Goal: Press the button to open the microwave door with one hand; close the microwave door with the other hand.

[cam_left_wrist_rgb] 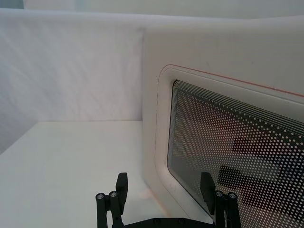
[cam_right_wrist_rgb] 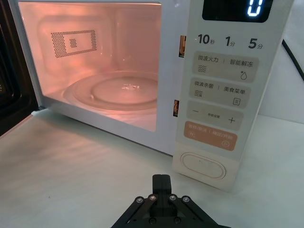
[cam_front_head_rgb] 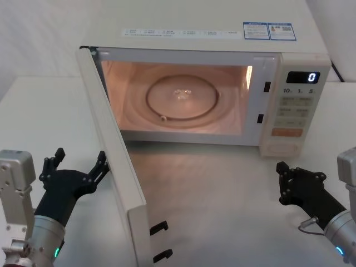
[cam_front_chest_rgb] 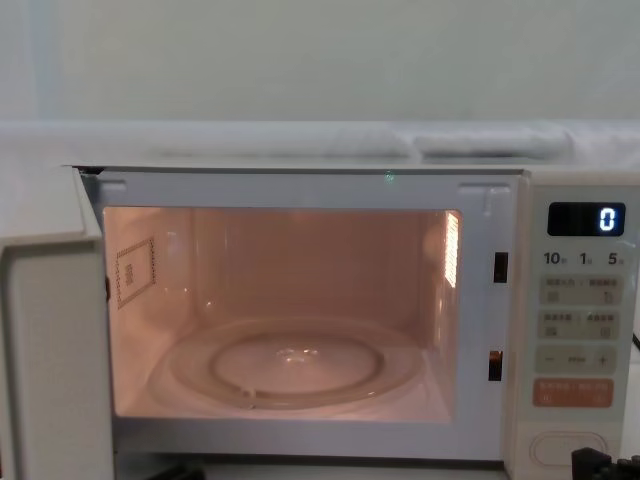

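The cream microwave (cam_front_head_rgb: 211,41) stands at the back of the table, its cavity lit and the glass turntable (cam_front_head_rgb: 181,99) showing. The microwave door (cam_front_head_rgb: 119,167) is swung wide open towards me on the left. My left gripper (cam_front_head_rgb: 80,162) is open just outside the door's outer face, its fingers close to the door's dark window (cam_left_wrist_rgb: 228,137) in the left wrist view. My right gripper (cam_front_head_rgb: 283,169) is shut and holds nothing, a short way in front of the pill-shaped button (cam_front_head_rgb: 280,148), not touching it. The button (cam_right_wrist_rgb: 203,165) sits under the orange key (cam_right_wrist_rgb: 209,137).
White table (cam_front_head_rgb: 222,211) lies between the open door and my right gripper. A black cable (cam_front_head_rgb: 339,69) runs off the microwave's right side. The display (cam_front_head_rgb: 303,77) reads 0. A pale wall stands behind.
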Robot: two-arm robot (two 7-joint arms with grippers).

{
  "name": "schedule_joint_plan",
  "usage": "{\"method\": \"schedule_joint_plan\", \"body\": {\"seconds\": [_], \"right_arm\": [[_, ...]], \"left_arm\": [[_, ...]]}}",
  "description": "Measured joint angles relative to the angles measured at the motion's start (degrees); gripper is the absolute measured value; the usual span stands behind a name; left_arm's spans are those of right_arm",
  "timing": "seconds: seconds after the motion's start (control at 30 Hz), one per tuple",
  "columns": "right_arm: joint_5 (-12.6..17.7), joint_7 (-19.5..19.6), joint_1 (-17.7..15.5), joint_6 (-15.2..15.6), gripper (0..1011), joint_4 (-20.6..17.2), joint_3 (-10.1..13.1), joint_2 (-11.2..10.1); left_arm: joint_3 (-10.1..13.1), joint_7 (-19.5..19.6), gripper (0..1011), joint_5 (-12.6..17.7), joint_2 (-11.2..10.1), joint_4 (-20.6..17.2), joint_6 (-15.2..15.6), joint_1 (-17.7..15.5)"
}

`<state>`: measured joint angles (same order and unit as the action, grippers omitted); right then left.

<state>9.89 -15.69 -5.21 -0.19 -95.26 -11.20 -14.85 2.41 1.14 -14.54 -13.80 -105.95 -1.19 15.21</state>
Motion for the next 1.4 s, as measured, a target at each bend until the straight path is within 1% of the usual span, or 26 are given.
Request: {"method": "schedule_joint_plan", "body": {"seconds": [0.17,0.27,0.37,0.4,0.43,0.57,0.6,0.67,0.8,0.83,0.93,1.0,1.03,1.2,1.23,1.3,1.4], "right_arm": [[-0.04,0.00,0.02,0.01,4,0.00,0.06,0.04],[-0.06,0.00,0.04,0.02,94,0.00,0.08,0.05],[-0.08,0.00,0.05,0.03,153,0.01,0.10,0.06],[-0.09,0.01,0.05,0.03,196,0.02,0.11,0.07],[-0.10,0.01,0.06,0.03,215,0.02,0.11,0.07],[-0.12,0.02,0.07,0.03,352,0.04,0.14,0.09],[-0.12,0.02,0.08,0.03,367,0.05,0.15,0.09],[-0.14,0.03,0.09,0.03,451,0.07,0.16,0.10],[-0.16,0.05,0.09,0.03,570,0.07,0.18,0.11],[-0.16,0.05,0.10,0.03,570,0.07,0.18,0.12],[-0.17,0.06,0.10,0.03,717,0.07,0.18,0.13],[-0.18,0.07,0.10,0.03,755,0.08,0.18,0.13],[-0.19,0.08,0.10,0.03,810,0.07,0.18,0.13],[-0.19,0.09,0.10,0.03,916,0.08,0.18,0.13],[-0.19,0.09,0.09,0.03,962,0.07,0.18,0.13],[-0.19,0.09,0.10,0.03,1002,0.07,0.18,0.13],[-0.19,0.09,0.09,0.03,1002,0.08,0.18,0.13]], "left_arm": [[0.00,0.00,1001,0.00,0.00,0.00,0.00,0.00],[0.00,0.00,1001,0.00,0.00,0.00,0.00,0.00],[0.00,0.00,1001,0.00,0.00,0.00,0.00,0.00],[0.00,0.00,1001,0.00,0.00,0.00,0.00,0.00],[0.00,0.00,1001,0.00,0.00,0.00,0.00,0.00],[0.00,0.00,1001,0.00,0.00,0.00,0.00,0.00],[0.00,0.00,1001,0.00,0.00,0.00,0.00,0.00],[0.00,0.00,1001,0.00,0.00,0.00,0.00,0.00],[0.00,0.00,1001,0.00,0.00,0.00,0.00,0.00],[0.00,0.00,1001,0.00,0.00,0.00,0.00,0.00],[0.00,0.00,1001,0.00,0.00,0.00,0.00,0.00],[0.00,0.00,1001,0.00,0.00,0.00,0.00,0.00],[0.00,0.00,1001,0.00,0.00,0.00,0.00,0.00],[0.00,0.00,1001,0.00,0.00,0.00,0.00,0.00],[0.00,0.00,1001,0.00,0.00,0.00,0.00,0.00],[0.00,0.00,1001,0.00,0.00,0.00,0.00,0.00],[0.00,0.00,1001,0.00,0.00,0.00,0.00,0.00]]}}
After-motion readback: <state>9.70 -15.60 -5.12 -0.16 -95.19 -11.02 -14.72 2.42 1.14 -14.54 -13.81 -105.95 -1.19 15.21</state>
